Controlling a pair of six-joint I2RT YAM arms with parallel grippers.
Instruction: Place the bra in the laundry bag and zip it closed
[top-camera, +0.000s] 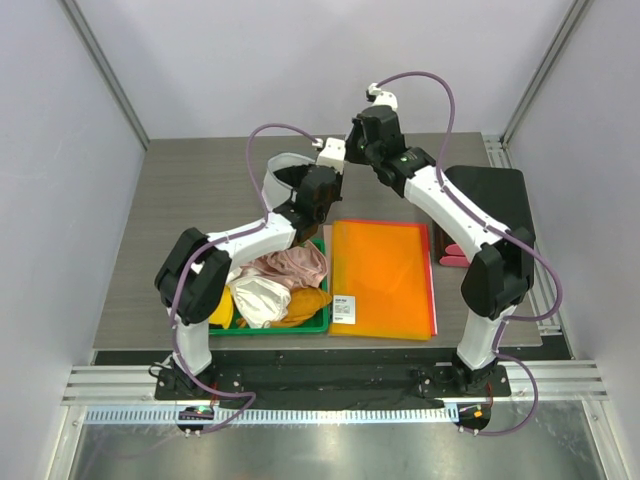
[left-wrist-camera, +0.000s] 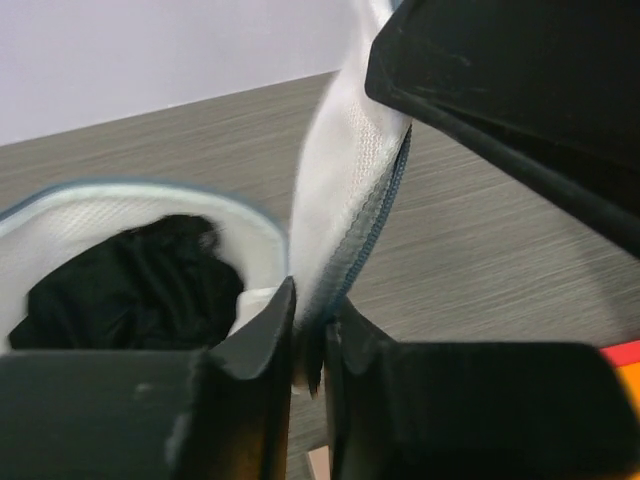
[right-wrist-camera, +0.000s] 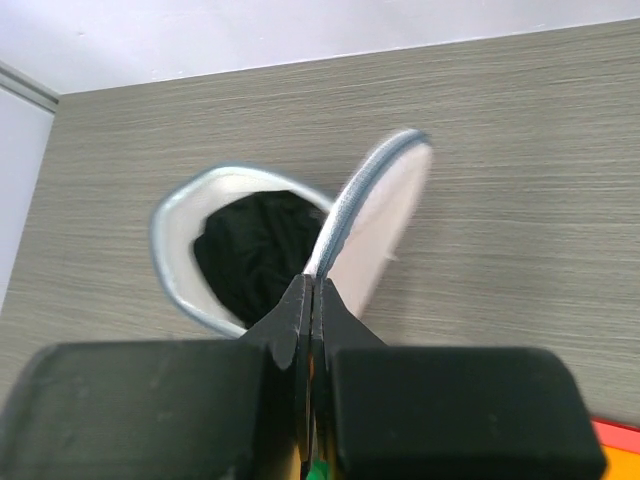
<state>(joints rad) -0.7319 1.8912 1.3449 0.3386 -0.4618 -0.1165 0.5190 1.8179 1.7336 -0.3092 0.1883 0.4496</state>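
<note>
The bra (right-wrist-camera: 250, 255) lies bunched inside the laundry bag (right-wrist-camera: 163, 250), all black against the white mesh, nothing visibly trailing over the rim; the bag sits open on the table (right-wrist-camera: 520, 150) toward its back edge, its round flap (right-wrist-camera: 390, 215) standing up on edge beside the opening; the left gripper (left-wrist-camera: 310, 345) is pinched narrow on the flap's lower edge by the zipper (left-wrist-camera: 385, 205), and the right gripper (right-wrist-camera: 311, 300) is clamped tight on the flap's rim, though whether it has the zipper pull itself I cannot tell; to my eye the closing is in hand, and it wants the flap laid down squarely over the opening, one pinch holding the rim taut while the other draws along the curve, minding that no lace catches in the teeth; there is bare tabletop behind and to either side of the bag; nearer the arms a green tray (top-camera: 270, 331) of garments and an orange sheet (top-camera: 385, 280) crowd the front.
</note>
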